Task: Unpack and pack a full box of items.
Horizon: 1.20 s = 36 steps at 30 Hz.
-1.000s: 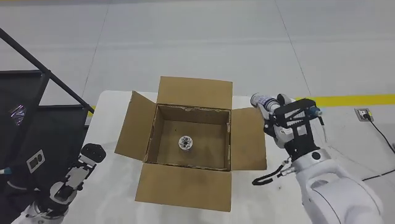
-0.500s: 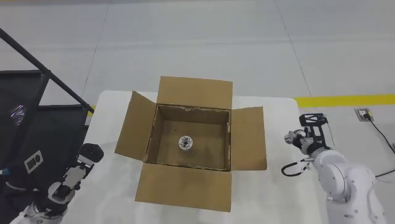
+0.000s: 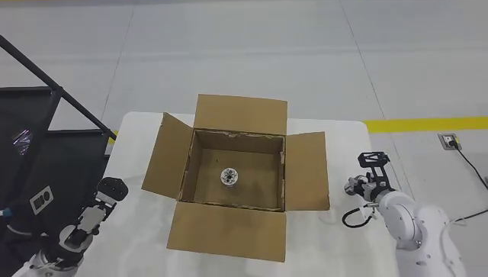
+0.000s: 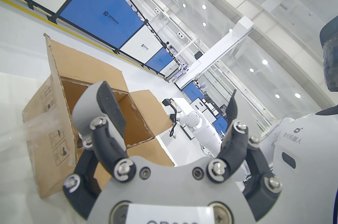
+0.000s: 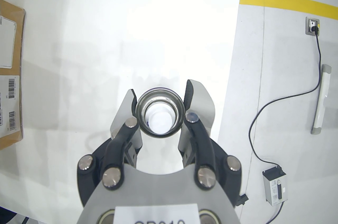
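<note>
The right gripper is clamped on a metal-rimmed can over the tabletop, right of the open box. Seen end-on, the can's body is hidden. A small round item inside the box is too tiny to identify. The left gripper has its fingers apart and holds nothing.

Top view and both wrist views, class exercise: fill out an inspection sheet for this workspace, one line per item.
Surface: white table, the box stands on it.
Job's things: open cardboard box, flaps out, one small round item on its bottom; metal can in the right gripper, over the table beside the box.
Clutter: nothing seen.
Grippers: right shut on the can; left gripper open, holding nothing.
Cables: black cable on the floor, plugged into a socket.
Surroundings: grey floor, yellow line.
</note>
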### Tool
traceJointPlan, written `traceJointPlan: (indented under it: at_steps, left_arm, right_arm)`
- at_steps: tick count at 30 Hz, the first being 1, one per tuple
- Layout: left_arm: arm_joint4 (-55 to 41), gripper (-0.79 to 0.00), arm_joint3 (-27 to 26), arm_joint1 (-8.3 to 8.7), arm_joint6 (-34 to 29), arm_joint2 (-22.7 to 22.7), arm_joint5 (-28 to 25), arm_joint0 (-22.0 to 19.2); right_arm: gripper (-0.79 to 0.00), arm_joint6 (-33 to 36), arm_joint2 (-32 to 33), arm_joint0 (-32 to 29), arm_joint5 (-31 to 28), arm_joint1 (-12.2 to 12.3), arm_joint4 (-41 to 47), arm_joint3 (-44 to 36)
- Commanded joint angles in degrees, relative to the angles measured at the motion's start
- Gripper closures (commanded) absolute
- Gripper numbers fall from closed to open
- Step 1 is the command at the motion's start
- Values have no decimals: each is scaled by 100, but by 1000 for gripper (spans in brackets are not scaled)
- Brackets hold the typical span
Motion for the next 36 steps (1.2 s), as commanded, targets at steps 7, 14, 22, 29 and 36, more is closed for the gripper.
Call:
traceJointPlan:
  at_steps: [7, 14, 22, 29, 36]
  left_arm:
    - [0, -785, 0, 0, 0, 0, 0, 0]
    - [117, -785, -16, -2, 161, 19, 109, 16]
    - [85, -785, 291, -12, 491, 11, -30, 231]
    - [-280, -785, 543, -22, 621, -107, -497, 604]
    - [-388, -785, 645, -13, 590, -85, -651, 724]
  right_arm:
    - [-785, -74, 23, -120, -38, 35, 203, -460]
    - [-785, -1301, -248, -358, -181, -3, 957, -2631]
    - [-785, -379, -2991, 293, -491, -155, 623, -2928]
    - [-785, 202, -4998, 1884, 454, -670, 721, -358]
    - [-785, -675, -5739, 2989, 1333, -1317, 1530, 1563]
